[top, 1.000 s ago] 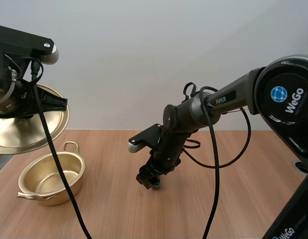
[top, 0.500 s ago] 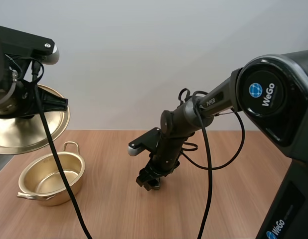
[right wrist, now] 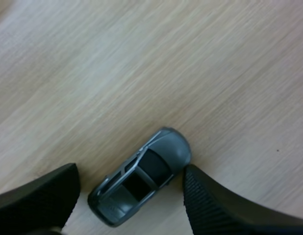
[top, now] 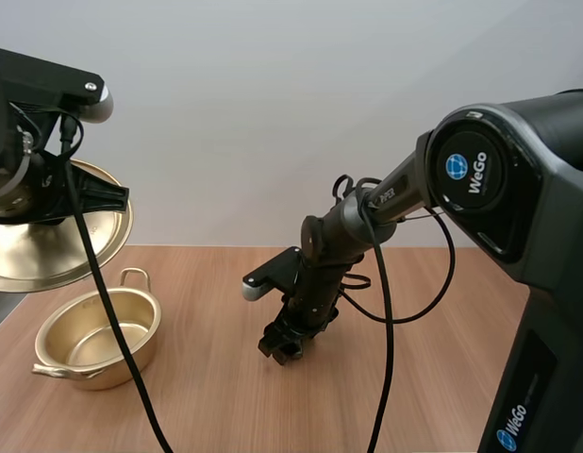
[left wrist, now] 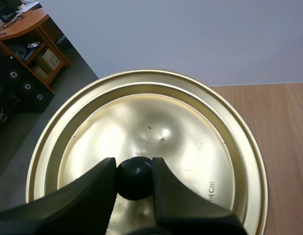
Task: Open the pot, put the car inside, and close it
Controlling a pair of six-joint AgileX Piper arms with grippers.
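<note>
My right pincer [right wrist: 131, 192] stands open, low over the counter [top: 207, 401], one finger on each side of the car [right wrist: 146, 171]. My left pincer [left wrist: 134, 172] is closed on the black knob [left wrist: 134, 178] of the lid [left wrist: 190, 132] and holds the lid aloft, tilted, above the pot and off to its outer side.

Items, largest first:
- Counter: one, bare wood.
- Lid: one, brass-coloured, off the pot and clear of its mouth.
- Pot [top: 103, 371]: one, open, nothing visible inside, on the counter's left part, well apart from the car.
- Car: one, grey, resting on its wheels near mid-counter.

Governing relation: the car lies directly beneath the right pincer, within the gap. Its long axis runs slantwise across that gap, nearer end-to-end between the fingers than alongside them. The rounded end sits just beside one finger; the other end is a little clear of the opposite finger. The right arm is the nearer; the left is occupied.

Assessment: lid removal done, car pickup in hand. Closing at this slant could twist the car.
</note>
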